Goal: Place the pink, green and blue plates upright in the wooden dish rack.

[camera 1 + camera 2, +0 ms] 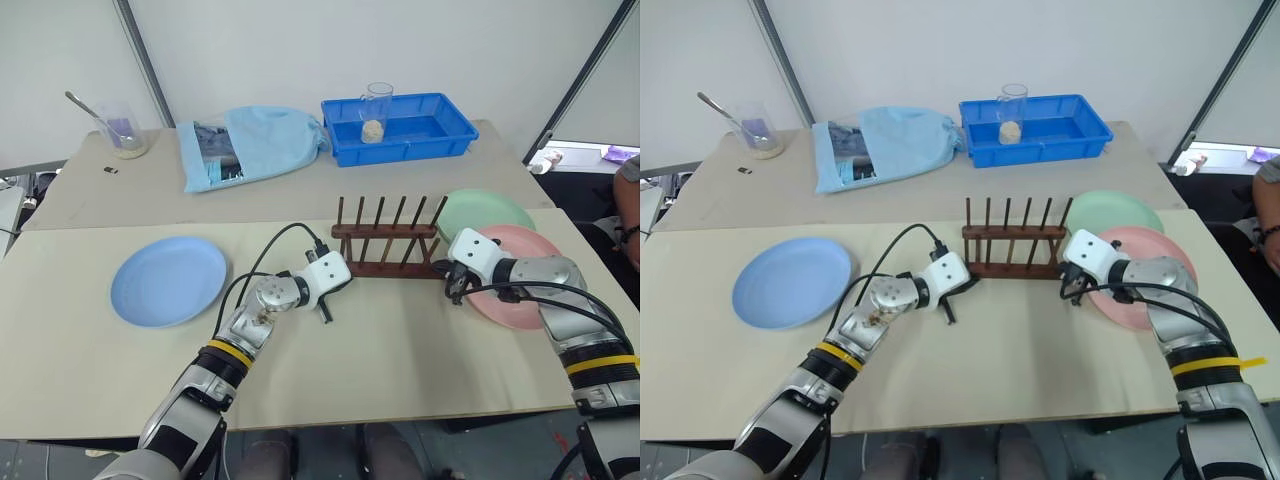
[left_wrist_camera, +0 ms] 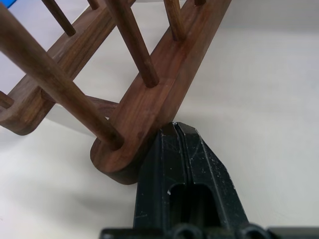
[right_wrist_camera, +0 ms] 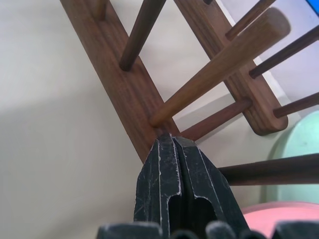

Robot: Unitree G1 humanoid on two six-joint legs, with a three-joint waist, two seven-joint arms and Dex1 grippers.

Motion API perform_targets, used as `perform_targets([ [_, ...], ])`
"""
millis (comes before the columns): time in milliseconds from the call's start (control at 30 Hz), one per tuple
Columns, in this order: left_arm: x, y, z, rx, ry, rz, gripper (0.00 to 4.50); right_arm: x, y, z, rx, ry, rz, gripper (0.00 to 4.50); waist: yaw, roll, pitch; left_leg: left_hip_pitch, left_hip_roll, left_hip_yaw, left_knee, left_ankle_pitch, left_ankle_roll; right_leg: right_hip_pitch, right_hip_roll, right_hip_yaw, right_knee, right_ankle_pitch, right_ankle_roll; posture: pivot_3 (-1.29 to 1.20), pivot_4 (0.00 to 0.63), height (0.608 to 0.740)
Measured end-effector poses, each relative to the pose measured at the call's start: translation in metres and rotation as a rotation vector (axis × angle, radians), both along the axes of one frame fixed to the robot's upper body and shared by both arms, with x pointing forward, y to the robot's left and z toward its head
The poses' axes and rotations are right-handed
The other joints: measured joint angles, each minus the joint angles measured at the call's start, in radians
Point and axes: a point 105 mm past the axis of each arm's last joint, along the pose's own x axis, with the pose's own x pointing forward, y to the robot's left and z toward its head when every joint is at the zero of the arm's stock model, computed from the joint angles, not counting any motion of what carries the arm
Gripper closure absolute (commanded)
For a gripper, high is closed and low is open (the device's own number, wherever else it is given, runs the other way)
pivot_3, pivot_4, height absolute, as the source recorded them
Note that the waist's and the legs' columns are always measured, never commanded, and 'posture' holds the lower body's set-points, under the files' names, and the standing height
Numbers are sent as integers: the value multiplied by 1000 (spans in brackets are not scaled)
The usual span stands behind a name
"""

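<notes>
At the middle of the table (image 1: 400, 350) stands the wooden dish rack (image 1: 385, 245), upright and empty, with a closed gripper at each end: the left gripper (image 2: 185, 149) presses its shut fingertips against the near rail's end, and the right gripper (image 3: 172, 149) touches the near rail at the other end, also shut and holding nothing. Squeezed from both ends like this, the light rack could twist, slide or tip if one side pushes harder than the other, and a tip sliding off the rounded rail end would probably knock the thin pegs. All three plates lie flat: the blue plate (image 1: 168, 280) well to the left, the green plate (image 1: 490, 212) just behind the rack's right end, and the pink plate (image 1: 520, 285) overlapping it, right under the right forearm. A rack shoved rightward would run into those two plates. Farther back sit a blue tray (image 1: 400, 128) holding a glass (image 1: 376, 112), a light blue bag (image 1: 250, 145) and a beaker with a spoon (image 1: 120, 128), all clear of the work
</notes>
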Motion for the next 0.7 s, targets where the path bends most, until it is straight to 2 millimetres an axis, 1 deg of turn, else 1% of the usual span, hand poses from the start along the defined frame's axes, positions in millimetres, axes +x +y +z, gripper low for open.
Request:
perform_targets([
  [100,-1,0,0,-3,1,-2,4500,-1,1,1,-2,2,11,4474,0,0,0,0,0,0,0,0,0,0,0,0,0,1,-2,0,150,740],
  [200,-6,4,1,-13,10,-14,4500,-8,3,6,-25,6,50,4474,-1,0,0,-1,0,0,-1,0,0,-1,0,0,0,2,-3,0,150,740],
  [267,-13,12,2,-38,33,-29,4500,-15,3,15,-16,11,73,4474,-2,0,0,-2,0,0,-2,0,0,-3,0,0,0,2,-4,0,150,740],
  [333,-22,23,7,-64,53,-48,4500,-26,6,28,3,9,106,4474,-2,0,0,-3,1,-1,-4,0,0,-4,0,0,0,2,-4,0,150,740],
  [400,-31,40,19,-92,54,-68,3955,-41,8,44,15,4,137,3892,-1,0,0,-3,1,-2,-4,0,0,-4,0,0,0,2,-4,0,150,740],
  [433,-35,51,26,-97,53,-71,3662,-48,8,52,21,-1,146,3582,-1,0,0,-3,1,-2,-4,0,1,-4,0,0,-1,2,-4,0,150,740],
  [500,-45,71,38,-116,66,-88,2721,-62,6,64,37,0,152,2843,1,0,0,-3,1,-2,-4,0,1,-4,0,0,-1,1,-4,0,150,740],
  [533,-49,78,43,-123,74,-96,2367,-67,6,68,40,4,152,2629,1,0,0,-3,2,-2,-4,-1,1,-3,0,0,-1,1,-4,0,150,740],
  [600,-61,88,55,-150,95,-138,1376,-79,1,73,49,11,131,1828,6,0,0,-4,2,-2,-3,0,0,-3,-1,-1,-2,-4,4,0,150,740],
  [633,-65,91,61,-161,102,-155,998,-83,-1,73,52,15,116,1552,8,0,0,-3,2,-2,-3,0,0,-2,-1,-1,-2,-4,4,0,150,740],
  [700,-71,95,76,-185,105,-191,84,-90,-9,73,57,14,57,863,13,0,0,-4,2,-1,-2,0,0,-2,-1,-1,-2,-4,5,0,150,740],
])
